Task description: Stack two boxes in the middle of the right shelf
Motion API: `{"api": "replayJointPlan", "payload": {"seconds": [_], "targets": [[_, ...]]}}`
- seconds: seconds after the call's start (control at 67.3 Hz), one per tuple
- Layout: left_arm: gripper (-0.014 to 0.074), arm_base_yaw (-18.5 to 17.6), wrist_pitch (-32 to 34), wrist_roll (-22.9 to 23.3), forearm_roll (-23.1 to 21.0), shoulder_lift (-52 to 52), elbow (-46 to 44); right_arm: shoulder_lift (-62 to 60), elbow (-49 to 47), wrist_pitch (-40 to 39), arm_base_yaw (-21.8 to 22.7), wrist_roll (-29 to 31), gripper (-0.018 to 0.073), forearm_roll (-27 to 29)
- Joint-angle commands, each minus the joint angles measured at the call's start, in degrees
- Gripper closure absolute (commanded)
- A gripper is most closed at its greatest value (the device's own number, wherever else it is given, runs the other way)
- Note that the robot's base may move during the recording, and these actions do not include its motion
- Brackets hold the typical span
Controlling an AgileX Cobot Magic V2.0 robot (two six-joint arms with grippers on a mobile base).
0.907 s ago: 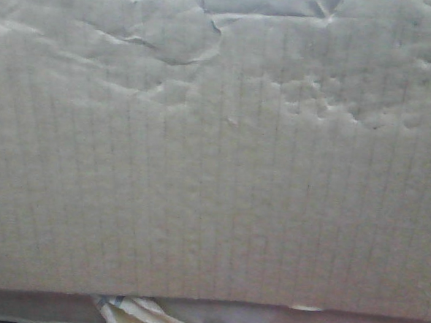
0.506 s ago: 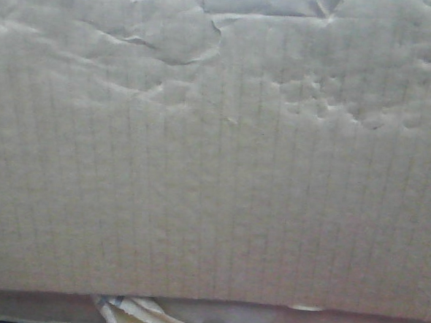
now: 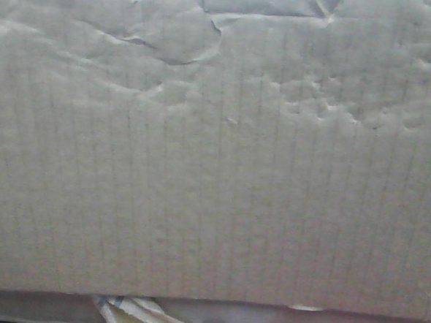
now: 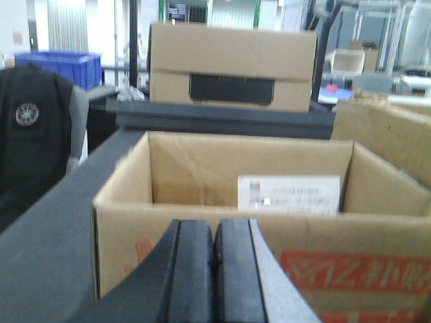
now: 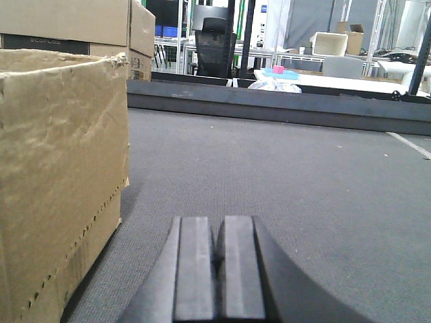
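Bottom centre, left claw (image 4: 215,235) and right claw (image 5: 219,235) are both pinched shut, empty. Beyond the left, an open tan cardboard box (image 4: 195,171); at frame left beside the right, a creased tan cardboard box (image 5: 60,168) on the grey counter (image 5: 283,175). Pushing forward shut risks shoving them — no grip.

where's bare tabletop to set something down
Free: grey tabletop ahead of the right fingers, bordered by the creased box on the left and the dark rail beyond. Crowded: an open box sits directly before the left fingers.
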State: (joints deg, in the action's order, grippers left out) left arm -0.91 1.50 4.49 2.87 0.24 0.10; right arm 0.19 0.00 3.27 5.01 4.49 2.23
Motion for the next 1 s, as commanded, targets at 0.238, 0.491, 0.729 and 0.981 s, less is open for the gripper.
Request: {"api": "replayJointPlan", "payload": {"seconds": [0.238, 0.491, 0.729, 0.981], "targets": [[0.0707, 0.2, -11.7, -0.1, 0.3, -0.2, -10.3, -0.2, 0.0, -1.2, 0.2, 0.1, 0.0722, 0.2], [0.0707, 0.2, -25.6, -0.1, 1.5, 14.0, -30.9, -0.2, 0.0, -1.2, 0.2, 0.1, 0.0722, 0.2], [0.0707, 0.2, -45.4, -3.0, 1.5, 39.8, -50.9, -0.2, 0.0, -1.2, 0.2, 0.1, 0.0722, 0.2], [0.0707, 0.2, -43.2, -2.9, -5.8, 56.2, -57.8, -0.2, 0.0, -1.2, 0.2, 0.1, 0.0722, 0.2]]}}
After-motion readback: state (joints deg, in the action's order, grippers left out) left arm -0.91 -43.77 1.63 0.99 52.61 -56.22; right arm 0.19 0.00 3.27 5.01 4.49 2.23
